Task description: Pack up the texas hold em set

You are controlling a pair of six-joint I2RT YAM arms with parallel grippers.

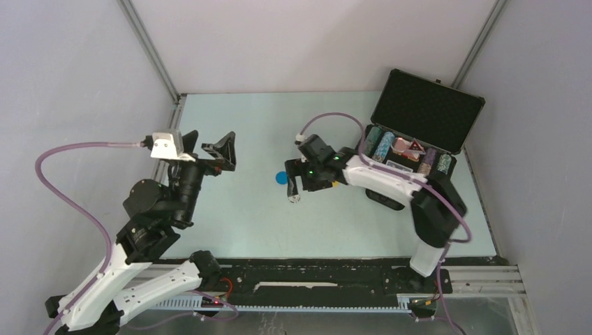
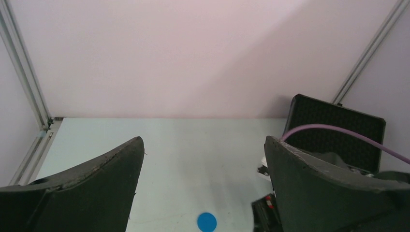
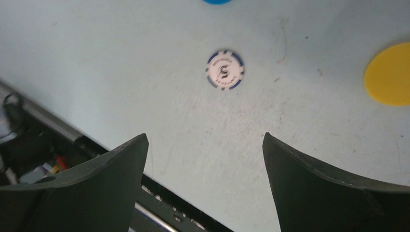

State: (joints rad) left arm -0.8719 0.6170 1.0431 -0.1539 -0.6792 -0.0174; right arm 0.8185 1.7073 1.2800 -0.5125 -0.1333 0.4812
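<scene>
The black foam-lined briefcase (image 1: pixel 427 112) stands open at the back right. It holds rows of striped chips (image 1: pixel 380 144), a red triangle (image 1: pixel 415 146) and card decks. Its lid also shows in the left wrist view (image 2: pixel 333 126). A blue disc (image 1: pixel 281 179) lies mid-table and shows in the left wrist view too (image 2: pixel 207 222). A white and blue chip (image 1: pixel 295 198) lies flat just in front of it. My right gripper (image 1: pixel 299 183) hovers open and empty above this chip (image 3: pixel 225 70). A yellow disc (image 3: pixel 389 73) lies beside it. My left gripper (image 1: pixel 209 144) is open, empty and raised at the left.
The table's black front rail (image 3: pixel 159 195) runs well in front of my right gripper. Metal frame posts (image 2: pixel 19 72) and white walls close in the table at the back and sides. My right arm (image 1: pixel 391 181) stretches across in front of the briefcase.
</scene>
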